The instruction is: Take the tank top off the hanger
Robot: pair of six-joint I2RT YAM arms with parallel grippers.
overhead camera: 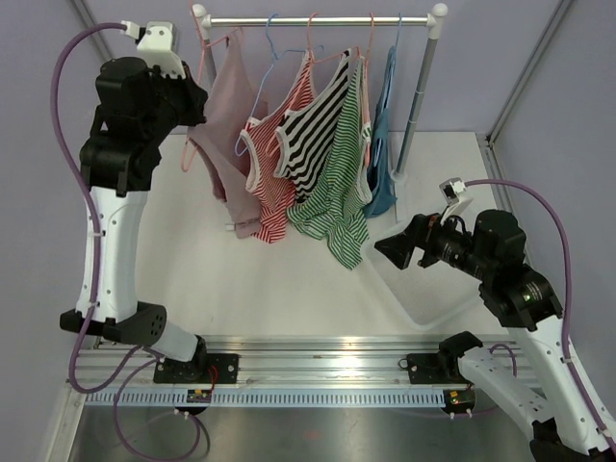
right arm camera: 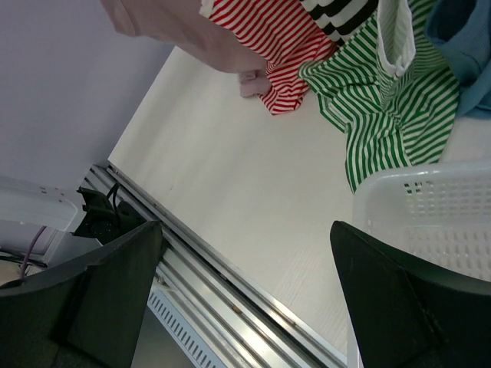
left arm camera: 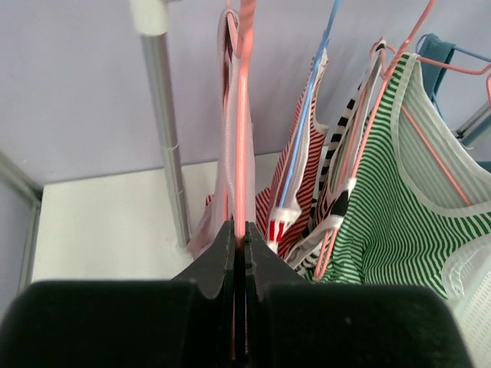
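Pink top [overhead camera: 226,135] hangs straight down, striped tops [overhead camera: 279,178] crowding beside; left gripper [left arm camera: 239,239] pinches, seemingly, its hanger [left arm camera: 244,138]; right gripper [right arm camera: 245,234] gapes near basket [right arm camera: 430,230].

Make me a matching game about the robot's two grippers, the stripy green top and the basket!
Things:
1. left gripper
2. right gripper
3. green striped top
4. white basket

Places or states:
A. wide open, holding nothing
B. standing on the table, on the right side
C. shut on the pink hanger
D. hanging on the rail, next to the blue top

Pairs: 1-C, 2-A, 3-D, 4-B
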